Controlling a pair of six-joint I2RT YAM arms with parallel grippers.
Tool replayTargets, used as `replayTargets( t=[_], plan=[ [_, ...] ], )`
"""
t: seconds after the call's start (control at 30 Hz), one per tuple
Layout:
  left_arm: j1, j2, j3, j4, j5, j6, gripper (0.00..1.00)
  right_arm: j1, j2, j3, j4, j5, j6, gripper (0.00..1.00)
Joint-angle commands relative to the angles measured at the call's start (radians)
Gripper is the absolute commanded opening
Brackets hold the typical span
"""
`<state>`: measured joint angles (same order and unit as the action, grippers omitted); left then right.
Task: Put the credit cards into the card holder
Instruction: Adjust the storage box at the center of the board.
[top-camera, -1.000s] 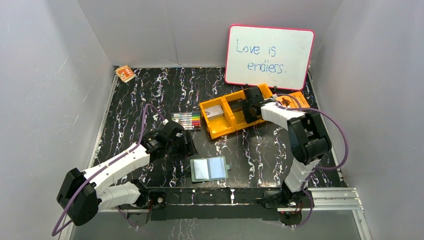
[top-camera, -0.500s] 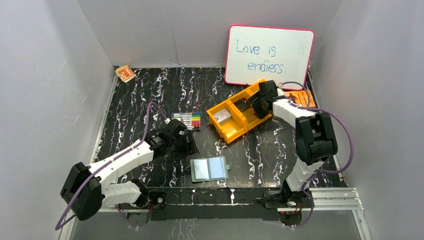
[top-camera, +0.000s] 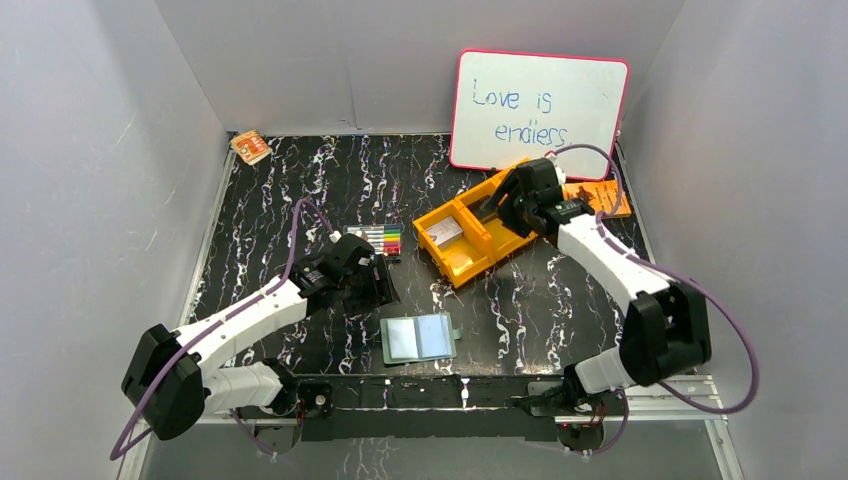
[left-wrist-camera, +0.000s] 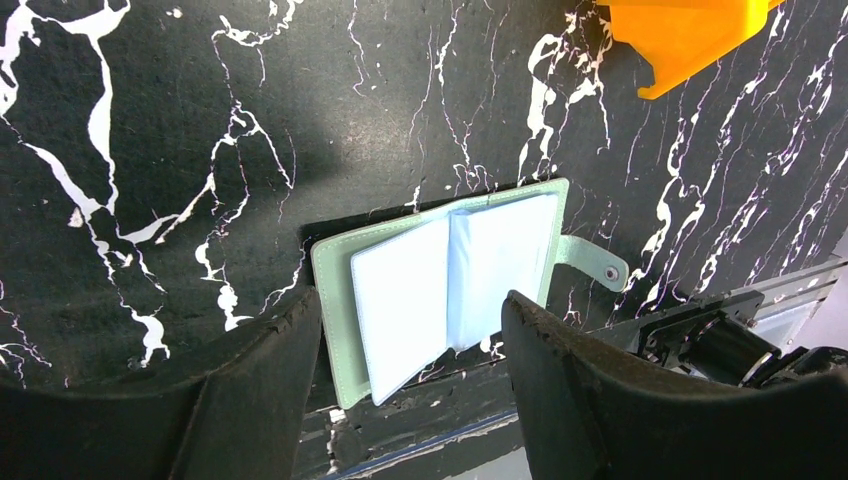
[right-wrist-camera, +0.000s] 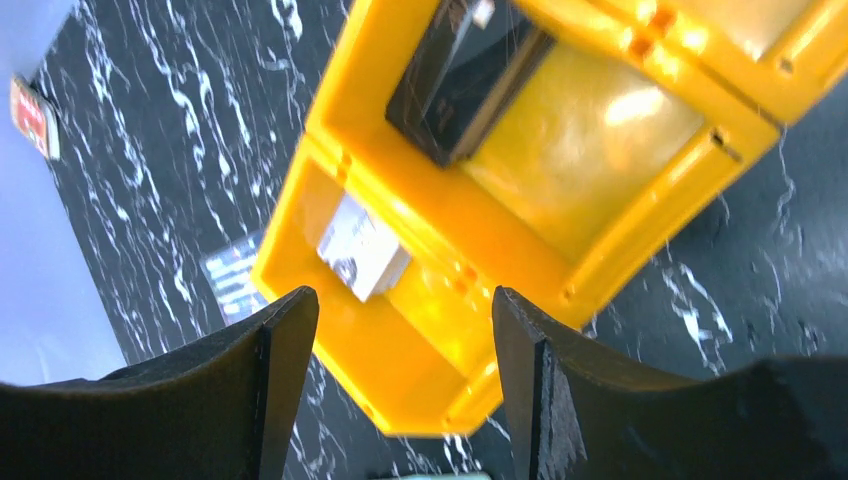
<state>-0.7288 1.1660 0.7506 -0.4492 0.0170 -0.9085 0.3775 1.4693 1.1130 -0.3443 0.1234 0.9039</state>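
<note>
Right arm's (top-camera: 610, 265) elbow has swung outward; right gripper (right-wrist-camera: 400, 300), jaws spread, hangs over the orange three-compartment plastic bin (right-wrist-camera: 600, 200) toward the black marbled table's (top-camera: 300, 190) far right corner, closest to the pale and dark credit cards (right-wrist-camera: 362, 262) inside. Left gripper (left-wrist-camera: 405, 330), spread, hovers above the open grey-green card holder (left-wrist-camera: 440, 280) at the near edge.

You've got white shells and black joints on left arm (top-camera: 245, 322) and right arm (top-camera: 598, 258), a purple cable (top-camera: 291, 232) off each; left hand (left-wrist-camera: 408, 305) fingers (left-wrist-camera: 590, 400) matte black.
</note>
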Motion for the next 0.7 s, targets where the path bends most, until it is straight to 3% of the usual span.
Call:
replayTargets(
  t=[0.0, 0.3, 0.67],
  plan=[
    [-0.001, -0.026, 0.032, -0.014, -0.032, 0.005, 0.64, 0.040, -0.092, -0.110, -0.053, 0.002, 0.065, 0.73],
    [0.000, -0.049, 0.012, -0.011, -0.017, -0.008, 0.64, 0.120, -0.105, -0.214, -0.056, -0.013, 0.130, 0.73],
    [-0.001, -0.089, -0.015, -0.015, -0.017, -0.022, 0.64, 0.141, 0.064, -0.196, 0.015, -0.024, 0.128, 0.71]
  ],
)
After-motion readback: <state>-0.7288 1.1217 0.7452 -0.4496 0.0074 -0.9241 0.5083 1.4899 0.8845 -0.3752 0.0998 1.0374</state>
